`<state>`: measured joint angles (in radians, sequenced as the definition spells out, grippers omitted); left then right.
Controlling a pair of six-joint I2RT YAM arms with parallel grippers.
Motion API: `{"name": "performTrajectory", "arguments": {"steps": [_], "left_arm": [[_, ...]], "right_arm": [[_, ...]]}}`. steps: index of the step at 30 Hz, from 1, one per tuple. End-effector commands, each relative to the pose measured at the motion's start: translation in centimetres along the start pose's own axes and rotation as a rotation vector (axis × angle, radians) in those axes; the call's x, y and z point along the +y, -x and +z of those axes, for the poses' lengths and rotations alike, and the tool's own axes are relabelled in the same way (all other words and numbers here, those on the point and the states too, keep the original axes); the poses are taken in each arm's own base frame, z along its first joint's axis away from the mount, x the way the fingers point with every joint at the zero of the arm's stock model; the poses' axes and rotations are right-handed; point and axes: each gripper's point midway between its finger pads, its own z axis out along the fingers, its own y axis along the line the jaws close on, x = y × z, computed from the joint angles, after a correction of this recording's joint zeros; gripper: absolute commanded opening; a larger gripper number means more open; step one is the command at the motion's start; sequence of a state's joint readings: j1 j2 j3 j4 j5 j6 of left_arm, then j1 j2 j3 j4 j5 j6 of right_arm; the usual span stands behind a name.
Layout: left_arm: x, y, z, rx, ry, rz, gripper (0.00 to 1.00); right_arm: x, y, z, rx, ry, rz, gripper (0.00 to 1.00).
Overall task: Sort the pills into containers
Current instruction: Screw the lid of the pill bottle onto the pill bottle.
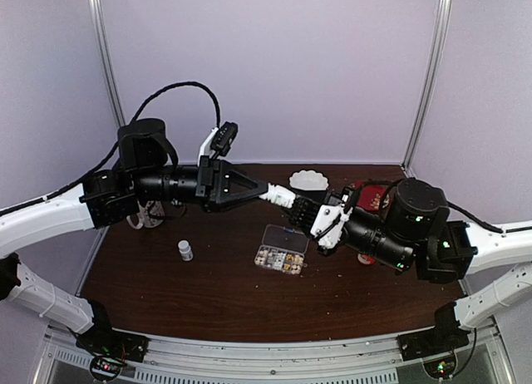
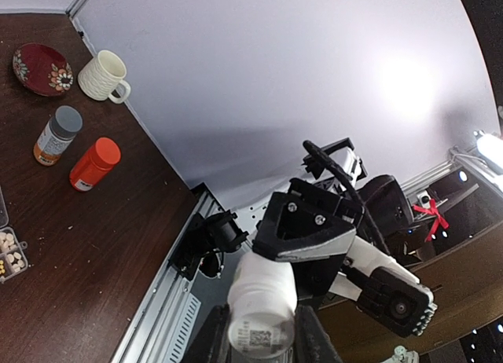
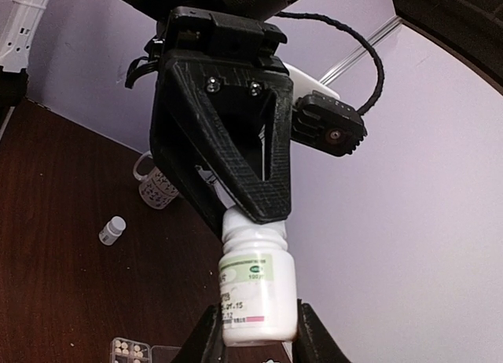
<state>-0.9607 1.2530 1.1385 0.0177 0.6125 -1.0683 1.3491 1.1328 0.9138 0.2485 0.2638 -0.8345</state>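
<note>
**Two-arm hold on a pill bottle above the sorting box.** Both arms meet in mid-air over the dark brown surface [image 1: 208, 301], sharing a small white plastic bottle with a printed label [image 3: 258, 288]. The right jaws pinch its labelled body. The left jaws are pressed onto its narrower upper end, which the right wrist view shows most plainly.

The clear plastic compartmented organiser box [image 1: 283, 249] lies on the surface just below and in front of the bottle. Its lid appears folded back, and tiny pale tablets [image 1: 278, 258] fill several of its cells. We cannot see whether the held bottle contains more.

A little grey-capped white vial [image 1: 185, 250] stands well apart to the left.

We judge the tablets light, hard and apt to roll, and too small to pinch reliably, so tipping them from the bottle suits them better. The bottle is rigid, smooth and light. We would grip it across the label, squarely, lest it twist. The box will likely slide if nudged.
</note>
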Motion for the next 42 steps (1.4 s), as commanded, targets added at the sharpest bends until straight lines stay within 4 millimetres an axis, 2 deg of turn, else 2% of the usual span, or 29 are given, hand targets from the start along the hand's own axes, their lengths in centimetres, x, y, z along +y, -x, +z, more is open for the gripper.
{"name": "performTrajectory", "arguments": {"steps": [1,6,9,15,18,24,28,34,36,42], "left_arm": [[-1.8,-0.8,0.9,0.052,-0.063,0.041,0.15],[-1.9,-2.1,1.7,0.162,-0.09,0.196,0.08],[-0.9,-2.5,1.8,0.213,-0.03,0.337,0.06],[0.4,-1.7,1.5,0.189,0.05,0.615,0.06],[2.1,-1.3,2.1,0.177,0.122,0.721,0.05],[1.3,-2.4,3.1,0.23,0.022,1.014,0.02],[0.7,-2.6,2.9,0.234,-0.026,1.192,0.02],[0.2,-4.3,2.4,0.274,-0.158,1.498,0.02],[0.4,-4.7,2.3,0.287,-0.186,1.587,0.0],[2.3,-3.4,2.4,0.377,-0.081,1.801,0.0]], "right_arm": [[0.8,1.2,0.8,-0.03,0.048,0.034,0.0],[1.3,4.3,-0.1,-0.175,0.266,0.281,0.0],[0.6,5.7,-0.6,-0.225,0.34,0.43,0.0],[-1.1,6.4,-1.2,-0.305,0.449,0.724,0.0],[-2.1,7.2,-2.2,-0.394,0.521,0.869,0.0],[-2.7,7.7,-3.2,-0.445,0.598,0.991,0.0],[-3.2,8.1,-3.9,-0.486,0.65,1.069,0.0],[-3.6,8.9,-5.1,-0.559,0.746,1.172,0.0],[-3.8,9.0,-5.3,-0.572,0.759,1.197,0.0],[-3.8,8.7,-5.0,-0.537,0.788,1.285,0.0]]}}
